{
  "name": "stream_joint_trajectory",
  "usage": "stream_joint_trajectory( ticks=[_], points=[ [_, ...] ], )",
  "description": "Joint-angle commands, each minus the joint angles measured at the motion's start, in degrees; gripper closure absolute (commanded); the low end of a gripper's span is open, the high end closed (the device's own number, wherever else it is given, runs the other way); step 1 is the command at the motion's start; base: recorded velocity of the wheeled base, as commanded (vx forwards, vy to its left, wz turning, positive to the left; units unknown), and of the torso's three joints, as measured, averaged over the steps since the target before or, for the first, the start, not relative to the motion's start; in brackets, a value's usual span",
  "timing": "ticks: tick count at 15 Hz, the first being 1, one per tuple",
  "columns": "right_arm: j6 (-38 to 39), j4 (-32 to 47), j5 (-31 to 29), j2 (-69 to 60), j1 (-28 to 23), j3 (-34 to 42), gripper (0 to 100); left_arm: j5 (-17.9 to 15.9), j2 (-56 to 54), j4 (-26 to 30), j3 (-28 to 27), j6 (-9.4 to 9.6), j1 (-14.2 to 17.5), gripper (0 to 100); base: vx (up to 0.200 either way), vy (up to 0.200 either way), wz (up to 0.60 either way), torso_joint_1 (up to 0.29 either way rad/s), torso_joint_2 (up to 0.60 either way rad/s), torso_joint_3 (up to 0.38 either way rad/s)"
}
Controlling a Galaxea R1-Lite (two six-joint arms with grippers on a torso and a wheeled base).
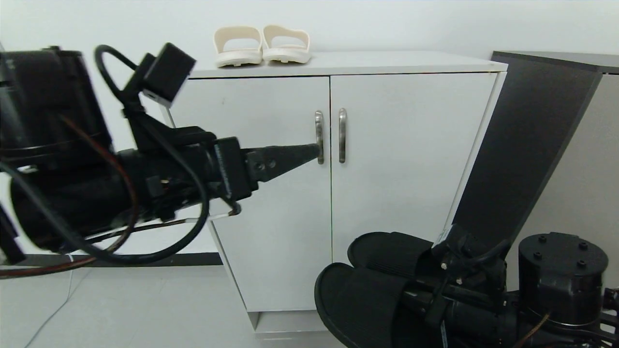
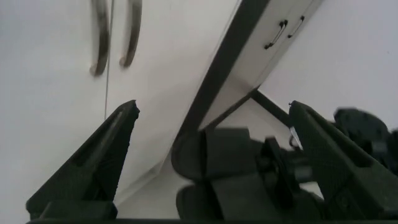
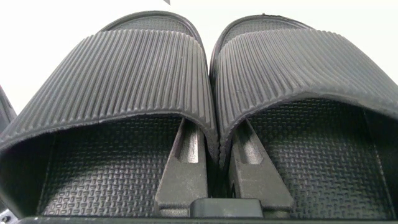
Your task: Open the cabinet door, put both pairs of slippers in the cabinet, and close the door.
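Observation:
The white cabinet (image 1: 271, 208) has both doors closed, with two metal handles (image 1: 319, 137) side by side at the middle seam. A cream pair of slippers (image 1: 261, 46) rests on its top. My left gripper (image 1: 312, 153) is raised in front of the left door, its tip at the lower end of the left handle (image 2: 99, 37). In the left wrist view the left gripper (image 2: 212, 107) is open with nothing between its fingers. Low at the right, my right gripper (image 3: 217, 152) is shut on the black pair of slippers (image 1: 372, 285), pinching their adjoining side walls (image 3: 214, 74).
A dark grey cabinet (image 1: 532, 145) stands directly right of the white one, close to the right door's edge. Bare light floor (image 1: 121, 304) lies to the lower left. A white wall is behind.

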Motion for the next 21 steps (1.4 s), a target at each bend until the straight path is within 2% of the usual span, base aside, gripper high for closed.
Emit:
stream_joint_trajectory(
  ticks=[1, 3, 6, 8, 10, 11, 14, 15, 21],
  points=[
    [-0.1, 0.0, 0.0, 0.0, 0.0, 0.2, 100, -0.9, 10.4, -3.5, -4.9, -0.3, -1.5, 0, 0.0, 0.0, 0.0, 0.0, 0.0, 0.0],
    [0.0, 0.0, 0.0, 0.2, 0.0, 0.3, 100, -3.6, 13.3, -3.5, -8.3, -0.3, -2.7, 0, 0.0, 0.0, 0.0, 0.0, 0.0, 0.0],
    [0.0, 0.0, 0.0, 0.9, 0.0, 0.3, 100, -4.5, 18.5, -3.0, -15.2, -0.3, -2.8, 0, 0.0, 0.0, 0.0, 0.0, 0.0, 0.0],
    [0.0, 0.0, 0.0, 1.0, 0.0, 0.2, 100, -5.0, 20.0, -2.9, -16.7, -0.3, -2.8, 0, 0.0, 0.0, 0.0, 0.0, 0.0, 0.0],
    [0.0, 0.0, 0.0, 1.3, -0.1, 0.3, 100, -7.8, 20.0, -2.9, -17.1, -0.47, -2.8, 0, 0.0, 0.0, 0.0, 0.0, 0.0, 0.0],
    [0.0, 0.0, 0.0, 1.3, -0.1, 0.3, 100, -7.9, 20.2, -2.7, -17.8, -0.47, -2.8, 0, 0.0, 0.0, 0.0, 0.0, 0.0, 0.0],
    [0.0, 0.0, 0.0, 1.4, 0.0, 0.3, 100, -5.6, 21.9, -2.2, -19.8, -0.21, -2.7, 0, 0.0, 0.0, 0.0, 0.0, 0.0, 0.0],
    [0.0, 0.0, 0.0, 1.5, -0.1, 0.3, 100, -3.1, 22.2, -2.3, -20.1, -0.12, -2.7, 0, 0.0, 0.0, 0.0, 0.0, 0.0, 0.0],
    [-0.1, 0.0, -0.1, 1.5, -0.1, 0.4, 100, 1.7, 24.4, -2.3, -21.8, -0.12, -2.0, 0, 0.0, 0.0, 0.0, 0.0, 0.0, 0.0]
  ],
)
